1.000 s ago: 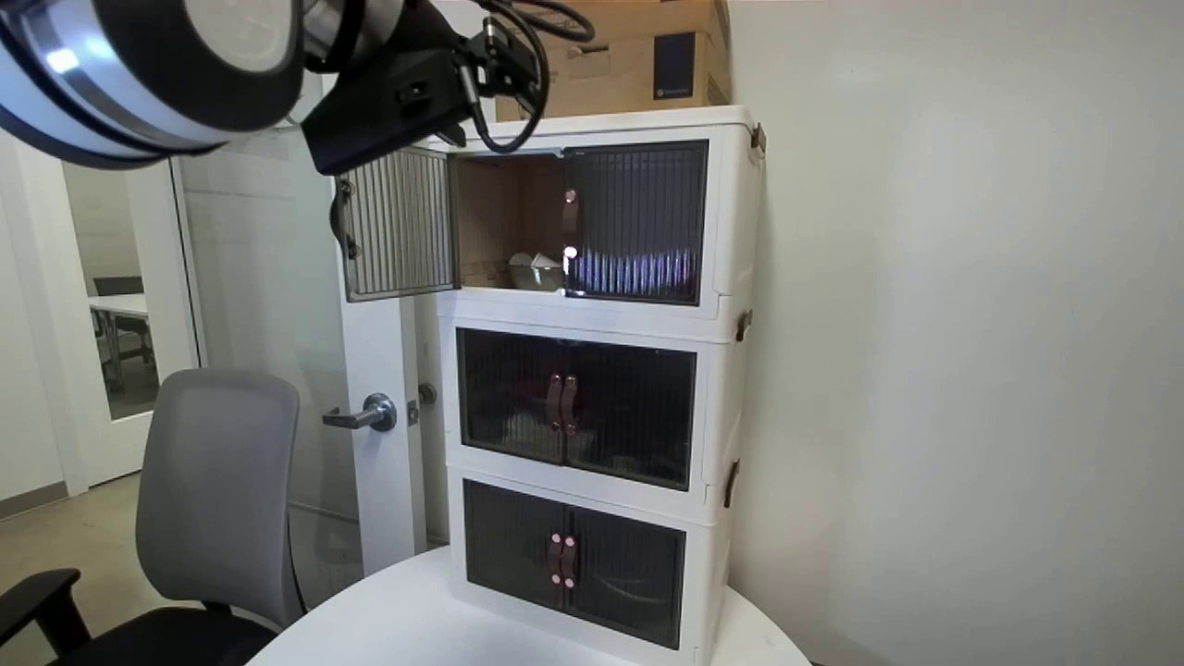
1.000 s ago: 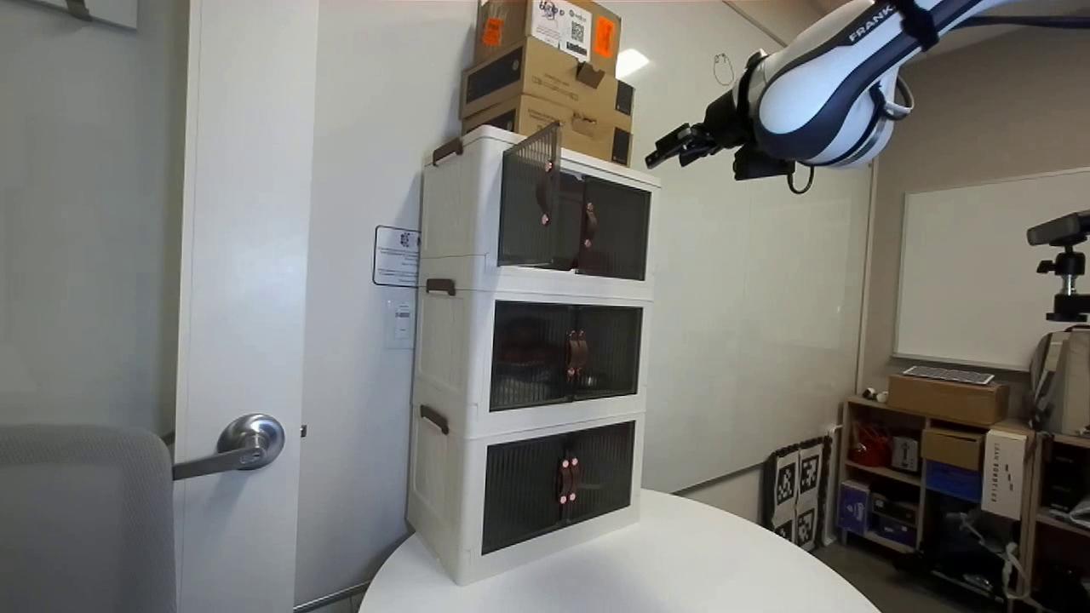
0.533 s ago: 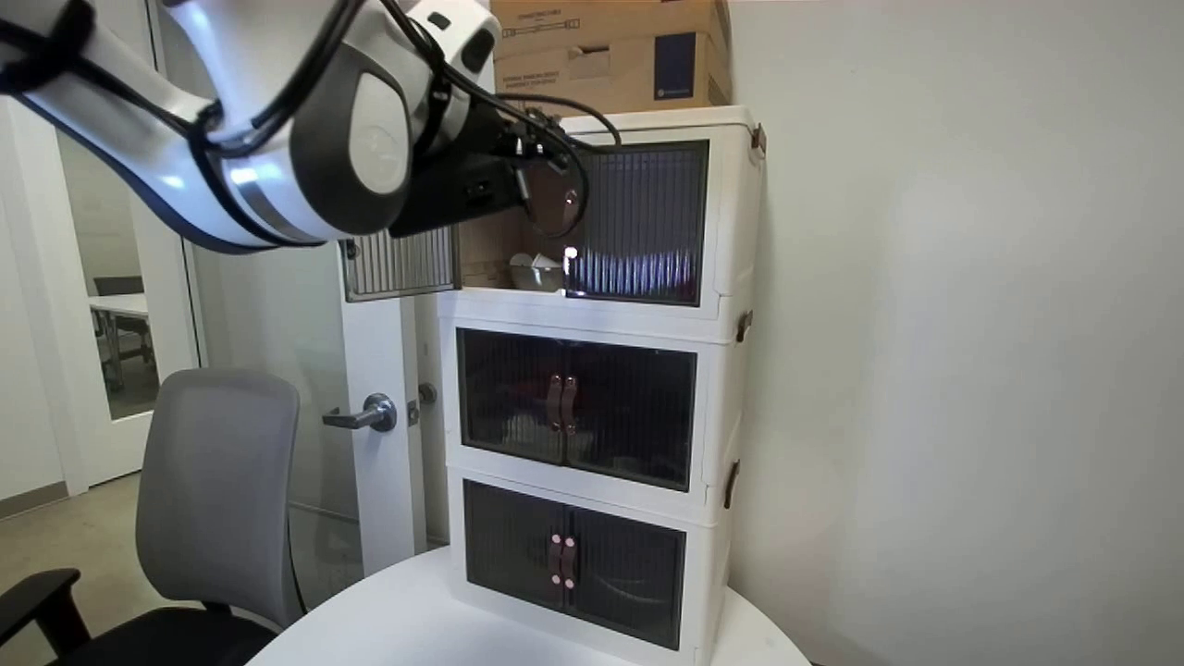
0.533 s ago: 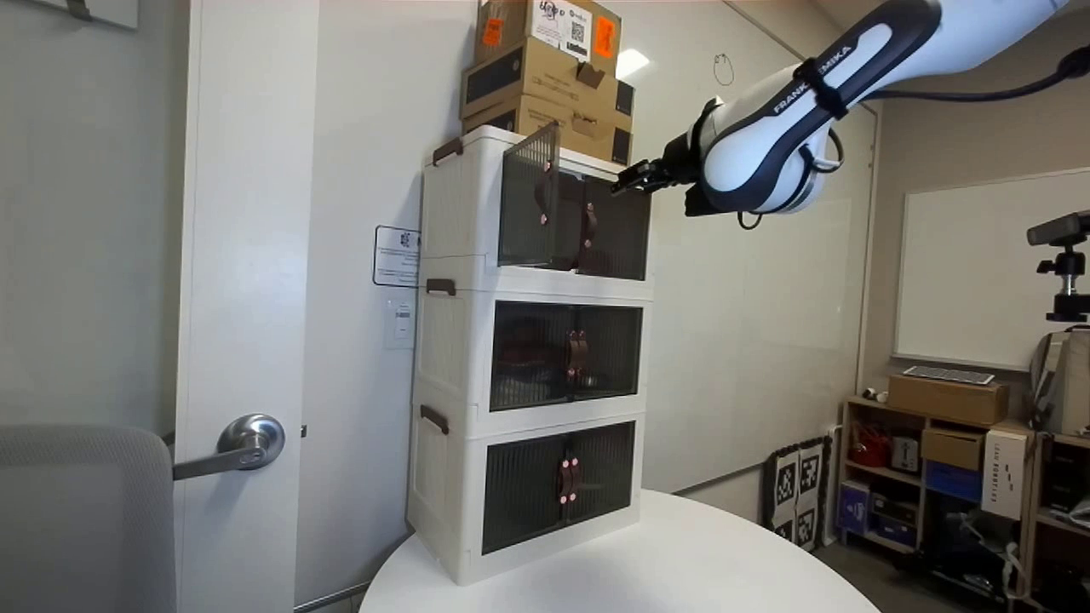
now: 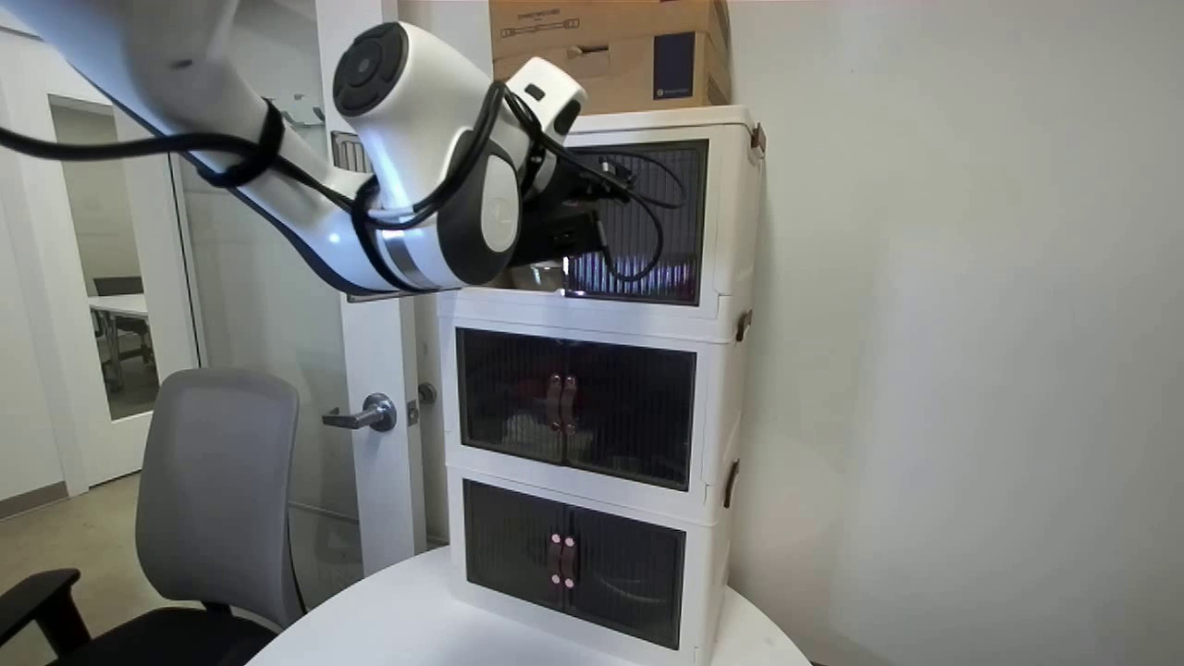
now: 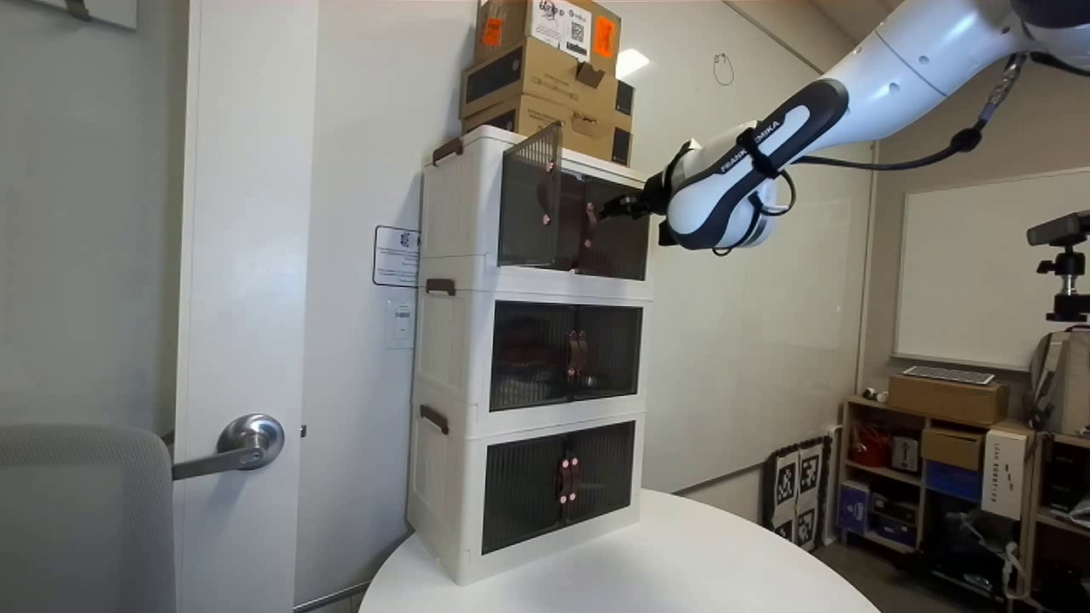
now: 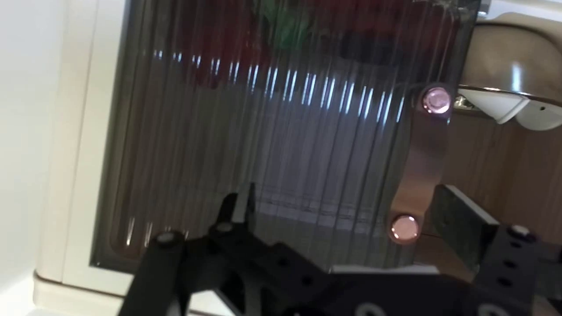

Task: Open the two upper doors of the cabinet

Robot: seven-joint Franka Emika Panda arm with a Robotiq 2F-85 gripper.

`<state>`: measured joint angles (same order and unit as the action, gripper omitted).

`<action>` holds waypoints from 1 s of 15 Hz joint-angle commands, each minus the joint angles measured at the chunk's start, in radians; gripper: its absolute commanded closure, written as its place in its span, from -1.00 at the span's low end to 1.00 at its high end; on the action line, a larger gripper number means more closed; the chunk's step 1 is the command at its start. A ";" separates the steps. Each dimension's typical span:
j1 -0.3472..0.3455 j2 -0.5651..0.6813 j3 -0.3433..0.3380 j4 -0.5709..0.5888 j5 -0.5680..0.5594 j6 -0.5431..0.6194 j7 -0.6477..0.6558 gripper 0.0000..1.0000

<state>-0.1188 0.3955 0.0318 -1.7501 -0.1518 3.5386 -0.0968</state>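
Note:
The white cabinet (image 6: 451, 340) shows in both exterior views (image 5: 592, 313). One upper door (image 6: 528, 200) stands swung open. The other upper door (image 6: 620, 247) is shut; it also shows in an exterior view (image 5: 686, 254) and fills the wrist view (image 7: 285, 131). Its brown strap handle (image 7: 421, 158) has two pink rivets. My gripper (image 7: 344, 193) is open and empty in front of the shut door. One finger is over the panel, the other just past the handle's upper end, before the open compartment. The handle lies between them, nearer that second finger. I cannot tell the remaining depth.
Cardboard boxes (image 6: 553, 81) are stacked on top of the cabinet. A metal bowl (image 7: 509, 61) with white items stands inside the open compartment. The cabinet stands on a round white table (image 6: 681, 562). A grey chair (image 5: 217, 490) and a room door (image 6: 247, 255) are beside it.
My gripper has moved down and in toward the shut upper door, from beyond the cabinet's top edge to beside the handle. Neither upper door has visibly moved.

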 commanded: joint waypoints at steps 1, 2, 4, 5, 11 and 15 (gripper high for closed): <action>-0.020 0.092 0.030 0.133 -0.017 -0.005 0.016 -1.00; -0.024 0.103 0.039 0.145 -0.021 -0.005 0.018 -1.00; -0.033 0.115 0.057 0.159 -0.028 -0.006 0.019 -1.00; -0.037 0.116 0.066 0.158 -0.029 -0.004 0.019 -1.00; -0.040 0.097 0.096 0.110 -0.023 0.003 0.009 -1.00; -0.044 0.093 0.120 0.086 -0.030 0.008 0.008 -0.58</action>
<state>-0.1457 0.4928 0.1271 -1.6482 -0.1526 3.5378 -0.0971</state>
